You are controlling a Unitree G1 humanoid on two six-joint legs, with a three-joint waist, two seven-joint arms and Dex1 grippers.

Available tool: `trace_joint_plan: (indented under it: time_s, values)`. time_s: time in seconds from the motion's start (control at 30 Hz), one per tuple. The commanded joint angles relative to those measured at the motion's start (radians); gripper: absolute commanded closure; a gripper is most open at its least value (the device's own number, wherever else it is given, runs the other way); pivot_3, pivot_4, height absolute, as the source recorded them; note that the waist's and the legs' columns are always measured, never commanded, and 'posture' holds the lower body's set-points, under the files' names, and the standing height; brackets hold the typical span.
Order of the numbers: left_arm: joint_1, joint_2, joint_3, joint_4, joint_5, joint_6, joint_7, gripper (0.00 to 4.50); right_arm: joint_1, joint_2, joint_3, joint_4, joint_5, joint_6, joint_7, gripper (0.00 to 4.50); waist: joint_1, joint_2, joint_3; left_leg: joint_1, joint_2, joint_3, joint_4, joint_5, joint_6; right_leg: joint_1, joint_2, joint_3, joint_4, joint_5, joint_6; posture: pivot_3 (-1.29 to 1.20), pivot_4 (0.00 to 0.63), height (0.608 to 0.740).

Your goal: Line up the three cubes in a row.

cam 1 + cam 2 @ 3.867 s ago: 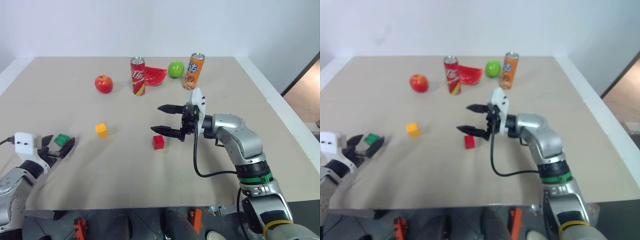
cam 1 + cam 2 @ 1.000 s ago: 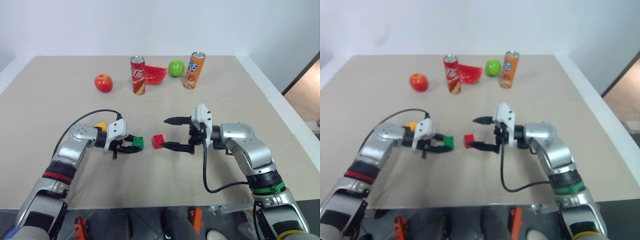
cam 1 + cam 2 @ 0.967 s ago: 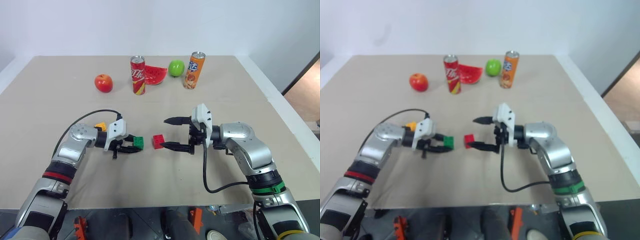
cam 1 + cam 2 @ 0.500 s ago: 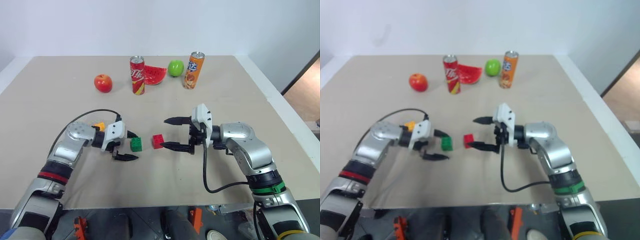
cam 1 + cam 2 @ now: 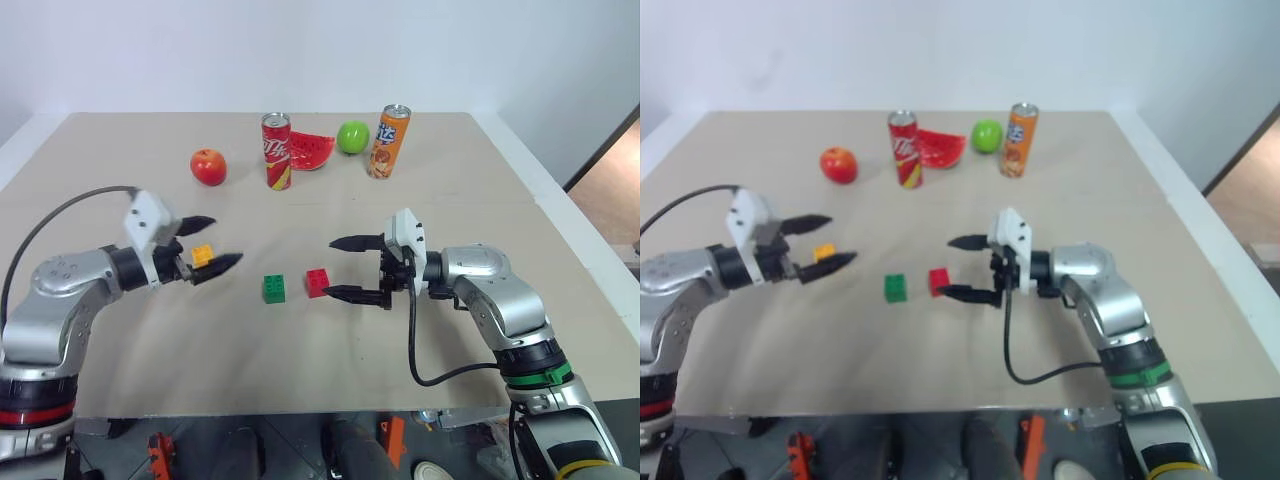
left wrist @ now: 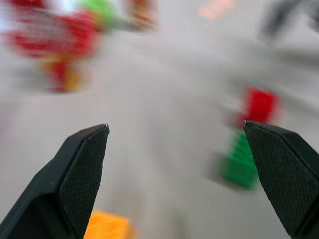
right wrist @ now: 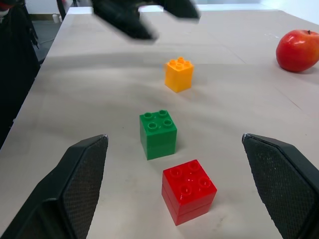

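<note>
Small green studded plastic cube [image 5: 273, 288] sits free on the beige tabletop [image 5: 440, 190], just left of the small red studded plastic cube [image 5: 318, 282]; the two are apart. Small yellow studded plastic cube [image 5: 203, 256] lies further left and slightly farther back. Left gripper [image 5: 213, 242] is raised above the yellow cube, fingers spread, empty. Right gripper [image 5: 343, 268] is just right of the red cube, fingers spread wide, grasping nothing.

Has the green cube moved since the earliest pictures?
Yes. The green cube was near the table's left edge; now it sits just left of the red cube, while the yellow cube has stayed put.
</note>
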Motion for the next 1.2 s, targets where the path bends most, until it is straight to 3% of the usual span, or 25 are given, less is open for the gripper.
trace_joint_plan:
  time_s: [0.03, 0.23, 0.5, 1.2]
  values:
    - [0.055, -0.129, 0.082, -0.138, 0.014, -0.001, 0.263, 0.04, -0.029, -0.009, -0.018, 0.001, 0.009, -0.019, 0.023, 0.0, 0.0, 0.0, 0.0, 0.0, 0.0, 0.0, 0.0, 0.0, 0.0, 0.0, 0.0, 0.0, 0.0, 0.0, 0.0, 0.0, 0.15, 0.74]
    - [0.124, -0.351, 0.026, -0.187, 0.182, -0.046, 0.625, 0.04, -0.043, -0.012, -0.011, 0.027, 0.0, -0.026, 0.046, 0.0, 0.001, 0.0, 0.0, 0.003, -0.001, 0.0, 0.001, 0.001, -0.001, 0.004, 0.0, 0.001, -0.001, 0.002, 0.001, 0.0, 0.15, 0.74]
    - [0.157, -0.504, -0.116, -0.115, 0.289, -0.061, 0.785, 0.04, -0.049, -0.016, -0.01, 0.045, -0.016, -0.041, 0.056, 0.0, 0.001, -0.001, 0.0, 0.008, -0.003, 0.0, 0.001, 0.001, 0.0, 0.01, -0.001, 0.001, -0.002, 0.003, 0.002, 0.0, 0.15, 0.74]
    - [0.114, -0.537, -0.125, 0.046, 0.34, -0.134, 0.87, 0.04, -0.089, 0.02, -0.084, 0.041, 0.074, 0.033, 0.007, 0.0, 0.0, -0.001, 0.0, 0.007, -0.003, -0.001, 0.001, 0.001, 0.0, 0.01, 0.0, 0.001, -0.002, 0.003, 0.002, 0.0, 0.15, 0.74]
